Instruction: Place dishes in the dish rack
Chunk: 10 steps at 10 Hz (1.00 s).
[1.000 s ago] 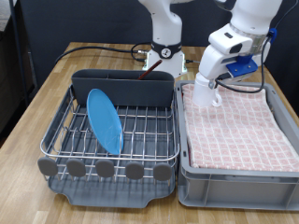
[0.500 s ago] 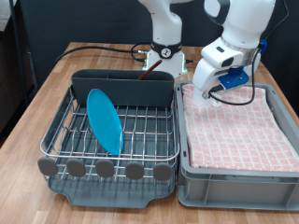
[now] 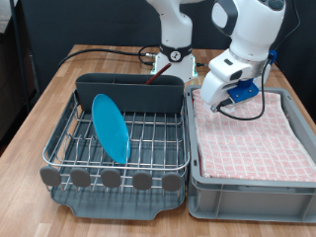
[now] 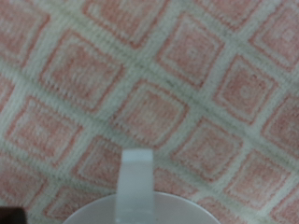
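You cannot read the fingers here: in the exterior view the gripper (image 3: 219, 96) hangs low over the far edge of the pink checked cloth (image 3: 252, 138), near the corner that meets the rack, and the hand's own body hides whether the fingers are spread or closed, or on anything. The wrist view is filled with blurred cloth squares, plus a pale rounded shape (image 4: 140, 201) at the frame's edge that may be the mug's rim and handle, though it is too soft to be sure.

Outward from there, the grey bin (image 3: 247, 193) holds the cloth, and just beside it sits the dish rack (image 3: 123, 148). 1 dish is already in: the light-blue plate (image 3: 111, 126) stands on edge, tilted, in the wire grid towards the rack's left side. A dark red handle, likely the spoon's, shows in the cutlery holder in the exterior view.

Your risks, as a judgement:
- The cloth is soft, so fingers closing this low could pinch fabric and drag it up.
- A mug held by rim or handle could swing and knock the bin wall or the dark cutlery holder (image 3: 128, 91).
- The leaning plate could tip if the rack is bumped.
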{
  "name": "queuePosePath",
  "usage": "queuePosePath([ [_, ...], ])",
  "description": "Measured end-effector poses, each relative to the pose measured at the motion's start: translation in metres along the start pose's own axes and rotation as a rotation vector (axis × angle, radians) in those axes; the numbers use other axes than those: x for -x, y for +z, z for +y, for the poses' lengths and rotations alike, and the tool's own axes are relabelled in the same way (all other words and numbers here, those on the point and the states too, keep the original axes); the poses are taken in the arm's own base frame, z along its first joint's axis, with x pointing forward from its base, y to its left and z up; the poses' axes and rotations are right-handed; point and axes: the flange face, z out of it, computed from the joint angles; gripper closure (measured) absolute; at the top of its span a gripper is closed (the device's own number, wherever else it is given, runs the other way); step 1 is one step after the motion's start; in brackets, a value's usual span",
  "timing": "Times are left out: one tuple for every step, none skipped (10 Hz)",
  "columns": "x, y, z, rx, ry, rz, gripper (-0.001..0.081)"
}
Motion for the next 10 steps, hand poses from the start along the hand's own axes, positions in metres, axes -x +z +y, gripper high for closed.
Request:
queuePosePath([
  [0.0015, 0.0021, 0.0005, 0.0, 0.002, -0.004, 0.0099],
  [0.0027, 0.0036, 0.0009, 0.0, 0.003, -0.008, 0.027],
  [0.0036, 0.0048, 0.0012, 0.001, 0.003, -0.01, 0.027],
  [0.0044, 0.0058, 0.0015, 0.001, 0.004, -0.013, 0.0444],
  [0.0048, 0.0063, 0.0017, 0.0, 0.006, -0.015, 0.062],
  [0.0048, 0.0063, 0.0017, -0.002, 0.008, -0.016, 0.062],
  [0.0051, 0.0065, 0.0019, -0.002, 0.011, -0.019, 0.0736],
  [0.005, 0.0056, 0.0022, -0.003, 0.014, -0.019, 0.0736],
  [0.0049, 0.0026, 0.0029, -0.005, 0.021, -0.019, 0.0736],
  [0.0048, -0.0026, 0.0038, -0.007, 0.029, -0.017, 0.0735],
])
